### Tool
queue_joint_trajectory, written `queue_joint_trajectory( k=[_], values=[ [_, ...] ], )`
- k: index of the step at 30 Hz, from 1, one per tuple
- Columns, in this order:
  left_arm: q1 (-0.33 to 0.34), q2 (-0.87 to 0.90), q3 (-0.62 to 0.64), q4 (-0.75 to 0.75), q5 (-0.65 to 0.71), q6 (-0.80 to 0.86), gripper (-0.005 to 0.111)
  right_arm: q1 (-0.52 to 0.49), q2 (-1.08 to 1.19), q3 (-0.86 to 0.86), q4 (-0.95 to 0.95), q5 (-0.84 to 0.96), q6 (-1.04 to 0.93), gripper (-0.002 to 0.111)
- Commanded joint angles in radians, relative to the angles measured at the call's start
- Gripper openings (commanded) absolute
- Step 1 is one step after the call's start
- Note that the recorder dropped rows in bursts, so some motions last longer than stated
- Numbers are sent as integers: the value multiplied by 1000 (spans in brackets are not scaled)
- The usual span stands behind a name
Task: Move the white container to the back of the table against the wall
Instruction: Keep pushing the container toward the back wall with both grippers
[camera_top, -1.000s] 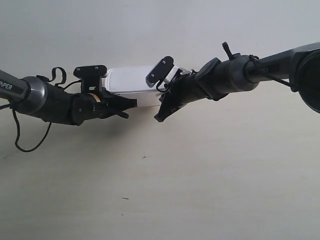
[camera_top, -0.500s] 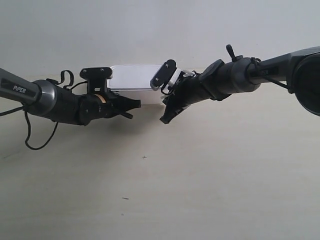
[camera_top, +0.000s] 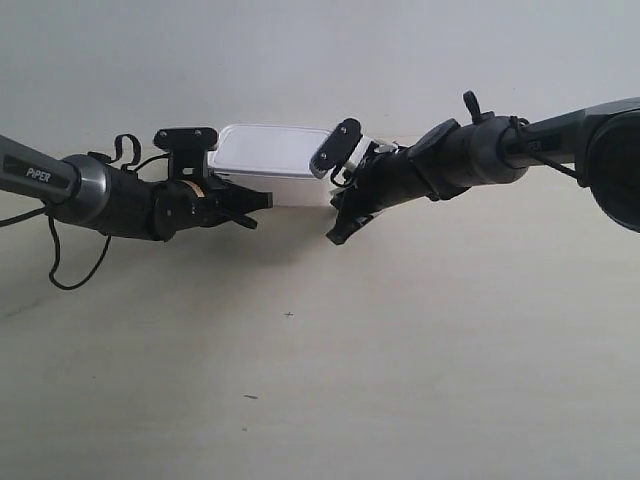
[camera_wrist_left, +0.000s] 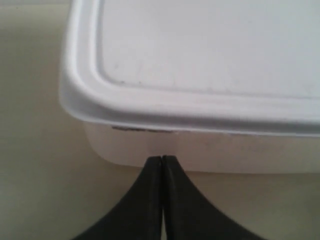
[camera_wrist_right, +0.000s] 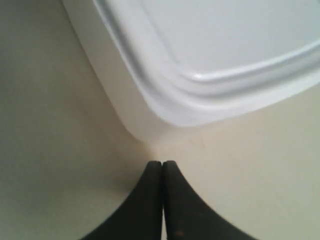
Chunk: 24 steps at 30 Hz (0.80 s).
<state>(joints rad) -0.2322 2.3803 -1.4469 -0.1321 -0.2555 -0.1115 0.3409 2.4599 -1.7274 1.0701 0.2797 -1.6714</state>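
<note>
The white container (camera_top: 268, 150) sits far back on the table (camera_top: 400, 350), close under the wall (camera_top: 300, 50); whether it touches the wall I cannot tell. In the left wrist view my left gripper (camera_wrist_left: 162, 158) is shut and empty, its tips pressed against the white container's side wall (camera_wrist_left: 215, 152) just below the lid rim. My right gripper (camera_wrist_right: 162, 163) is shut and empty too, a short gap off a rounded corner of the white container (camera_wrist_right: 150, 120). In the exterior view the arm at the left (camera_top: 262, 203) and the arm at the right (camera_top: 335, 237) flank the tub's front.
A black cable (camera_top: 60, 270) loops down from the arm at the exterior view's left onto the table. A few tiny dark specks (camera_top: 289, 315) mark the surface nearer the front.
The white container has slid back toward the wall. Both shut grippers have moved back with it, staying at its front side.
</note>
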Motion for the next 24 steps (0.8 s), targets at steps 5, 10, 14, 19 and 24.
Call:
queue_joint_trajectory(
  k=[5, 10, 14, 19, 24],
  values=[
    [14, 4, -6, -1, -15, 0, 0, -7, 20, -87, 83, 119, -3, 0],
    [14, 4, -6, -1, -13, 0, 0, -7, 36, -104, 107, 124, 7, 0],
    [14, 4, -6, -1, -5, 4, 0, -7, 37, -104, 101, 171, 46, 0],
    [14, 4, -6, 1, 35, 4, 0, -7, 37, -104, 105, 207, 68, 0],
    [14, 2, -6, 1, 99, 4, 0, -7, 37, -104, 171, 239, 64, 0]
  ],
)
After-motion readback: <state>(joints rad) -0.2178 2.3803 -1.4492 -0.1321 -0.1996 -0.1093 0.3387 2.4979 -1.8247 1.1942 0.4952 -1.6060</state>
